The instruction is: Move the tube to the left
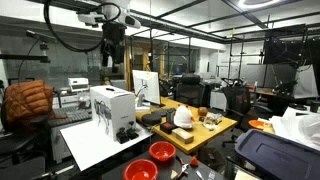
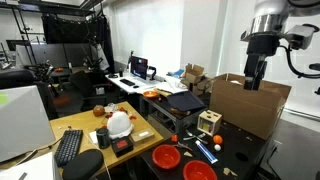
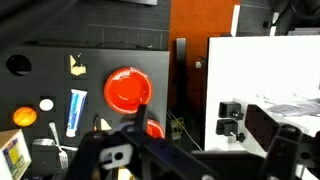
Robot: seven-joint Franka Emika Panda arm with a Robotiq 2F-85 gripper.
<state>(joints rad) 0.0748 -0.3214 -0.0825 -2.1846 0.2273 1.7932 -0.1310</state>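
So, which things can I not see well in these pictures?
Gripper: small and dark in an exterior view, fine detail lost.
Second red bowl: wrist view, mostly hidden behind the gripper.
Tube: wrist view, its print is too blurred to read.
Wooden box: wrist view, cut off by the left edge.

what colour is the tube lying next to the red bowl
Mostly blue, with a paler end. The tube shows best in the wrist view.

blue tube (image 3: pixel 76 111) beside red bowl (image 3: pixel 126 88), orange ball (image 3: pixel 24 116), black tabletop (image 3: pixel 45 82)
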